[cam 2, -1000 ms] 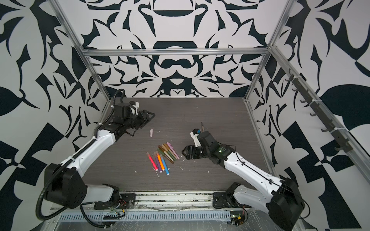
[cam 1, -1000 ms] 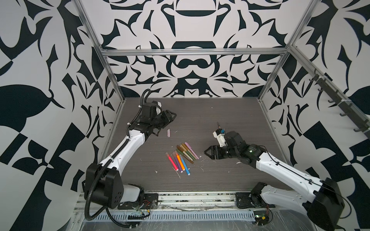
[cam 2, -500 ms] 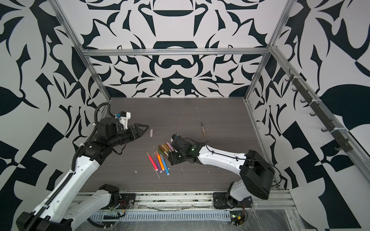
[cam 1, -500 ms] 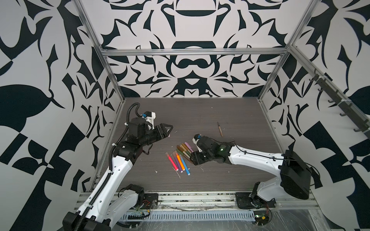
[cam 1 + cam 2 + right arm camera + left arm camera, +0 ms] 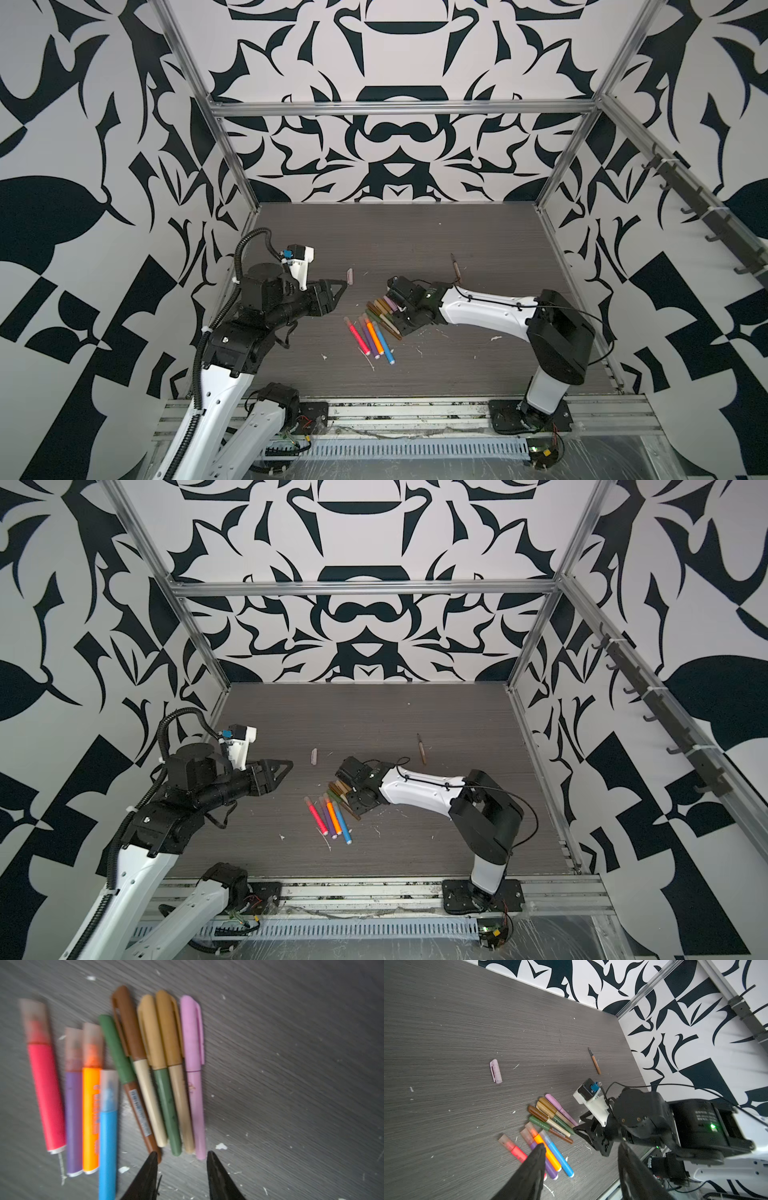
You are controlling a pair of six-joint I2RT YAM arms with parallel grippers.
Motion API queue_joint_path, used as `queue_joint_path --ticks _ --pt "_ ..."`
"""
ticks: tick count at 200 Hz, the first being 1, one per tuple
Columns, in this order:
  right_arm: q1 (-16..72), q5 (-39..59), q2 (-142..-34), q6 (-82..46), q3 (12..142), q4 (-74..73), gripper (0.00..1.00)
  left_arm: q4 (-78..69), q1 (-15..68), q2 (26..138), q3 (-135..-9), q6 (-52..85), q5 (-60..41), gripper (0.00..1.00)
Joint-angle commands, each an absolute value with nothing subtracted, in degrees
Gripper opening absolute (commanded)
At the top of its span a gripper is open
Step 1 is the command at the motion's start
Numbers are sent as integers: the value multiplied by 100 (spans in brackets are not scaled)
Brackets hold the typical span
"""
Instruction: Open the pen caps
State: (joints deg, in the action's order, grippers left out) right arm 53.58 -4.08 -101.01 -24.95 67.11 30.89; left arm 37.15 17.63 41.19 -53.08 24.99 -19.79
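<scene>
Caps (image 5: 164, 1028) cover the pens (image 5: 151, 1101); right hand (image 5: 181, 1153), part-open, empty, sits lower centre at the lilac pen (image 5: 196, 1109), probably its next pinch; left hand (image 5: 581, 1145) hovers open.

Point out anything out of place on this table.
A lone pink cap lies apart from the pen cluster, and an uncapped brown pen lies alone nearer the right wall. White scraps litter the table.

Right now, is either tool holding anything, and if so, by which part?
Nothing is held. The right tool stands open at the thin pens' tail ends, gripping none. The left tool is open and empty, away from the pens.
</scene>
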Motion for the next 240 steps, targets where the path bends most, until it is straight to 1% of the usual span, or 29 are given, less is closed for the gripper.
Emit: queue_joint_path --ticks 1,23,52,86,129,162,186,211,240 --pt "5072 -160 -9965 -2343 6753 3130 40 4078 1765 4162 -5292 2173 -2067 59" --pt "4892 122 -10058 -2217 6791 3065 38 3969 1759 4172 -5236 2162 -1994 59" --pt "4789 253 -10203 -2115 6886 3125 34 3955 1756 4218 -5238 2153 -1952 58" --pt "4762 442 -10329 -2096 6861 3040 33 3934 1752 4201 -5203 2153 -1887 58" --pt "4764 397 -10344 -2154 6716 2935 32 3940 1756 4228 -5212 2145 -1934 58" --pt "4767 282 -10472 -2194 6764 3075 30 3930 1756 4236 -5223 2136 -1960 58" --pt "4764 231 -10240 -2160 6837 3337 30 3982 1754 4160 -5198 2156 -1962 59" --pt "4749 149 -9847 -2084 6985 3753 30 4017 1755 4046 -5168 2180 -1723 60" --pt "4720 123 -9695 -2039 7172 4119 31 4052 1751 4022 -5183 2180 -1718 60"
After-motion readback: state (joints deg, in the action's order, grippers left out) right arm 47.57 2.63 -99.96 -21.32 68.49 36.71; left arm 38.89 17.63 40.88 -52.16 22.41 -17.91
